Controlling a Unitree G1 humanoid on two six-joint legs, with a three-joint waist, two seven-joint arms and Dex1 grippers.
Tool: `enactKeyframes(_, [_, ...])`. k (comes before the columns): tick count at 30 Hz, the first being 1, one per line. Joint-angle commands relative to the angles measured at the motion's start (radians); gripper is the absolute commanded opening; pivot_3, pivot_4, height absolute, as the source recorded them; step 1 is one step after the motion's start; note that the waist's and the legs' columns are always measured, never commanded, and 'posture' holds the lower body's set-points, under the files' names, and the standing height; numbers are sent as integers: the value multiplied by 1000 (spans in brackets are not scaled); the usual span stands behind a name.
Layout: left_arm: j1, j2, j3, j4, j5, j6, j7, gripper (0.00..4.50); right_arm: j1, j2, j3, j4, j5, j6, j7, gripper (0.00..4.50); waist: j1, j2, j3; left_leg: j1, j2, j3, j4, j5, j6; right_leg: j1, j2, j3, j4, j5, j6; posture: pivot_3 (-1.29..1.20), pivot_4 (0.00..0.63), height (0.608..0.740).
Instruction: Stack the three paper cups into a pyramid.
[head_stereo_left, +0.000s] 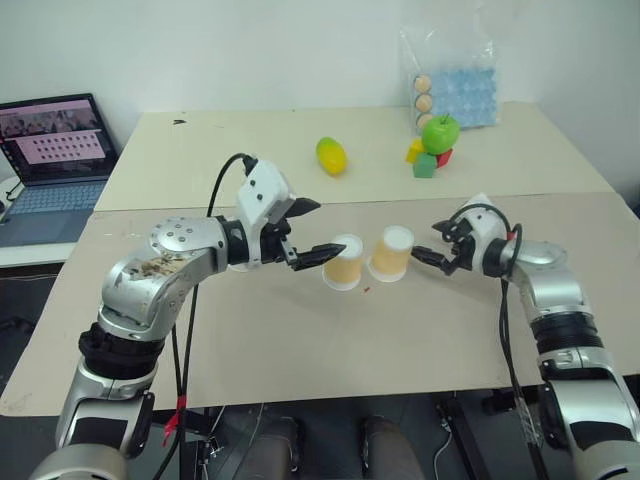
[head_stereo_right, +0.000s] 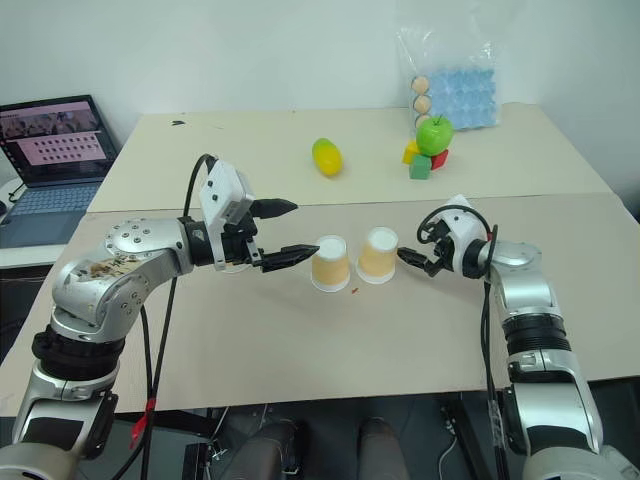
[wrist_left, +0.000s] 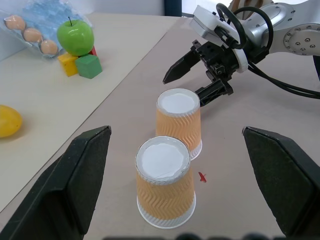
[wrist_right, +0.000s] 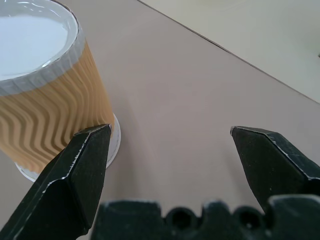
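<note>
**Both grippers spread, flanking two upturned cups**

L gripper (head_stereo_left: 305, 232) spread wide, nothing held, tips just beside the left cup (head_stereo_left: 344, 262). R gripper (head_stereo_left: 432, 247) also spread, empty, tips just beside the right cup (head_stereo_left: 391, 253); one finger (wrist_right: 80, 172) sits near that cup's base. Both cups stand upside down, white bases up, side by side on the tan table (head_stereo_left: 300, 340), close together. Small red speck (wrist_left: 202, 176) on table by cups. Further back: mango (head_stereo_left: 331, 155), green apple (head_stereo_left: 440, 132) atop coloured blocks (head_stereo_left: 424, 160), egg tray in bag (head_stereo_left: 455, 85). Laptop (head_stereo_left: 50, 160) far left.
</note>
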Motion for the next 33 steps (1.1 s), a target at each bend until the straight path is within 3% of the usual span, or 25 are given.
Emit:
enactKeyframes(1, [-6,3,16,-27,3,-13,4,4500,-3,3,4,-65,8,12,13,4457,1,0,0,0,0,0,0,0,0,0,0,0,0,0,0,0,150,740])
enactKeyframes(9, [-8,1,15,-20,6,-18,3,4500,21,4,8,-83,4,20,15,4457,1,0,0,0,0,0,0,0,0,0,0,0,0,0,0,0,150,740])
enactKeyframes(21, [-2,13,27,-15,11,-21,4,4500,24,-206,-59,-61,-5,11,45,4457,2,0,0,0,0,0,0,0,0,0,0,0,0,0,0,0,150,740])
enactKeyframes(27, [12,33,54,-16,-2,-4,7,4500,45,-332,-102,-340,104,199,183,4457,-2,1,1,0,1,1,0,0,0,0,1,1,0,0,0,0,150,740])
enactKeyframes(33, [41,57,80,-14,-5,1,9,4500,46,-378,-129,-694,359,472,290,4457,2,1,1,0,4,1,0,-1,-1,0,3,1,-1,0,0,0,150,740])
